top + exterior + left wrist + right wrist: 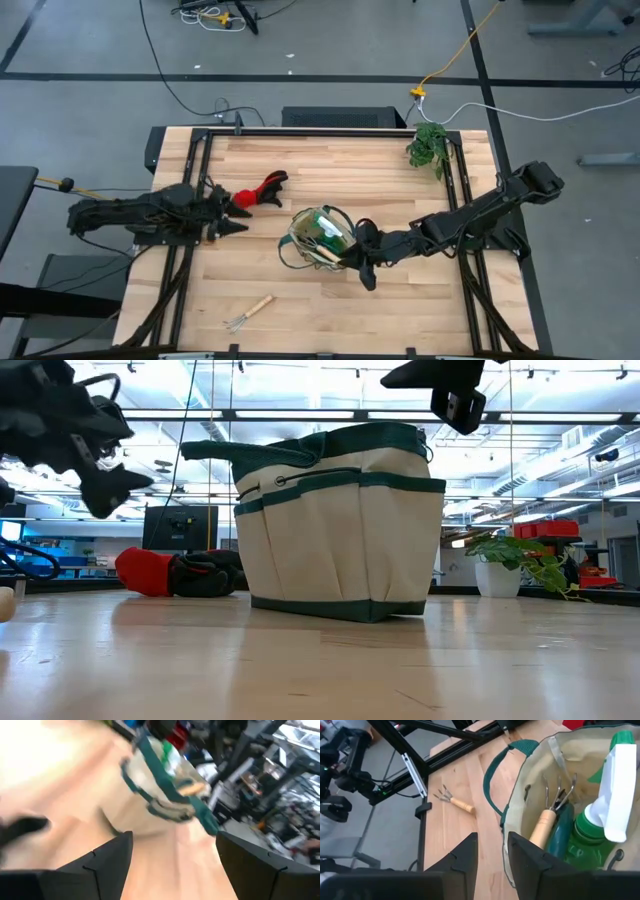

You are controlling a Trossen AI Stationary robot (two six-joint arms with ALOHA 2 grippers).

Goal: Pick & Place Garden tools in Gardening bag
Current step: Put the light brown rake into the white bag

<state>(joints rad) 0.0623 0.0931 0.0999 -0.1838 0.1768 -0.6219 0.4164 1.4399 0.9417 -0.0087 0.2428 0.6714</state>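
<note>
Our left pincer point(235, 215) hangs over the counter point(400, 300) with its fingers spread wide and nothing between them. Just beside it lies the red-and-black glove point(257, 191). We think this glove is soft and light. The thick middle of the glove looks like the best spot to grab.

Our right pincer point(491, 851) sits at the rim of the gardening bag point(318, 238), fingers only a little apart, holding nothing. The bag is soft, so its sides may bend if we push them. Inside we see a wooden-handled tool point(544, 822), a green bottle point(592, 837) and something teal.

The little wooden rake point(248, 313) lies well apart near the front edge. It looks light and thin. We would pinch its wooden handle, not the prongs.
</note>
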